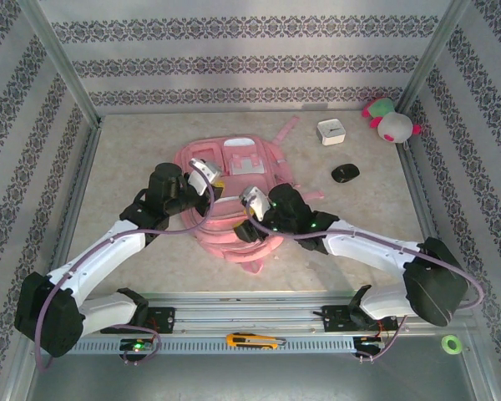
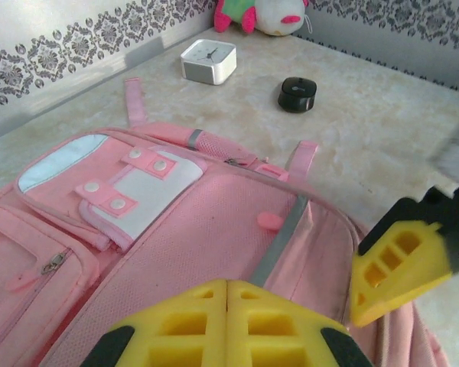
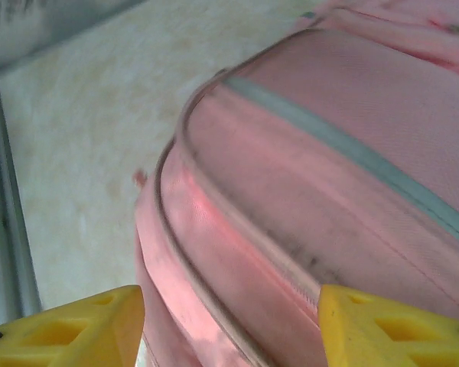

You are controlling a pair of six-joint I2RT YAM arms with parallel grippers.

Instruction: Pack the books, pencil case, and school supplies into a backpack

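Note:
The pink backpack point(image 1: 234, 171) lies flat in the middle of the table, its white-patched front pocket point(image 2: 138, 187) facing up. My left gripper point(image 1: 210, 175) hovers over its left side, and the yellow pads point(image 2: 228, 306) are pressed together with nothing between them. My right gripper point(image 1: 247, 197) is at the backpack's near right part. It is open, and the zipped side edge of the backpack point(image 3: 237, 229) runs between its spread fingertips point(image 3: 390, 325). One of its yellow fingers point(image 2: 402, 260) shows in the left wrist view. Books, pencil case and school supplies are hidden.
A white cube clock point(image 1: 331, 132), a black mouse point(image 1: 345, 173) and a pink-and-green plush toy point(image 1: 390, 121) sit at the back right. A yellow utility knife point(image 1: 255, 340) lies on the front rail, and a green tape roll point(image 1: 451, 343) is at the near right.

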